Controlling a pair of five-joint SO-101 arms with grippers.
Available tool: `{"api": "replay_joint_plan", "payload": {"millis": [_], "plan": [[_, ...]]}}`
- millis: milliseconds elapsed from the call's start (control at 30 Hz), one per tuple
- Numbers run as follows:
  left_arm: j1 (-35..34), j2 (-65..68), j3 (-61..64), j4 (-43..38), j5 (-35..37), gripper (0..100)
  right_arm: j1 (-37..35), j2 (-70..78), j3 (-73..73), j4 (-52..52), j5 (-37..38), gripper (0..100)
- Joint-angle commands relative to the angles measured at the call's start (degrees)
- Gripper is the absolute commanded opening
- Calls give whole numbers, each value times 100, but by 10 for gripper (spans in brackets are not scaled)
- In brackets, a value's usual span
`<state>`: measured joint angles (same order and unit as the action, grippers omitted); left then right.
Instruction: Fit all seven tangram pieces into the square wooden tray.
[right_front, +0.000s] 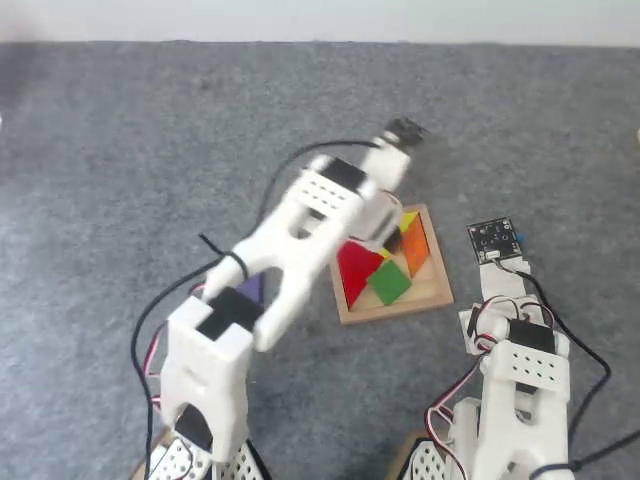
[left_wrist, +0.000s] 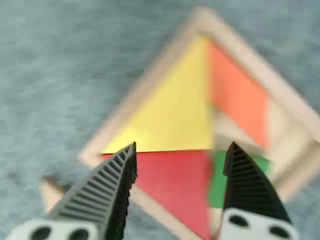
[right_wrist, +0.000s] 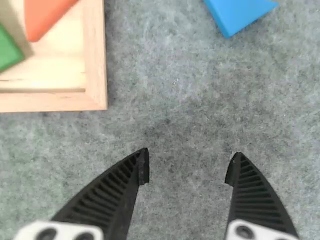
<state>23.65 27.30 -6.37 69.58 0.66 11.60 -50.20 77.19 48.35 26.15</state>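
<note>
Grey felt surface (right_front: 120, 150) carries everything. Left arm (right_front: 300, 240) stretches over the square wooden tray (right_front: 400, 308) and hides part of it; the left jaws are spread above it, gripping nothing. 4 pieces lie inside: red (right_front: 358, 268), orange (right_front: 415, 250), yellow (left_wrist: 170, 110), green (right_front: 390, 283). Right arm (right_front: 520, 380) sits beside the tray, right jaws spread over bare felt. Blue piece (right_wrist: 237, 12), cut off, lies outside the tray; purple piece (right_front: 252, 288) peeks from under the left arm.

Square wooden tray (right_front: 400, 312) sits skewed on the grey bench (right_front: 120, 150). Inside it are red (right_front: 357, 268), green (right_front: 390, 283), orange (right_front: 415, 250) and yellow (right_front: 408, 219) pieces, with some bare wood left. The blue triangle (right_wrist: 237, 12) lies outside nearby, and the purple piece (right_front: 252, 288) is off the opposite side.
</note>
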Motion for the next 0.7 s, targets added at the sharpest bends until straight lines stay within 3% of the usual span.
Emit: {"api": "replay_joint_plan", "payload": {"millis": [0,200,667], "plan": [[-255,-387,101,-211,70,276,-75,-66,-35,-110,-62,270],[-211,-396,593,-607,-44,276,-215,-66,-35,-92,-62,270],[158,-791,1015,-290,44,276,-207,-66,-35,-110,-62,270]]}}
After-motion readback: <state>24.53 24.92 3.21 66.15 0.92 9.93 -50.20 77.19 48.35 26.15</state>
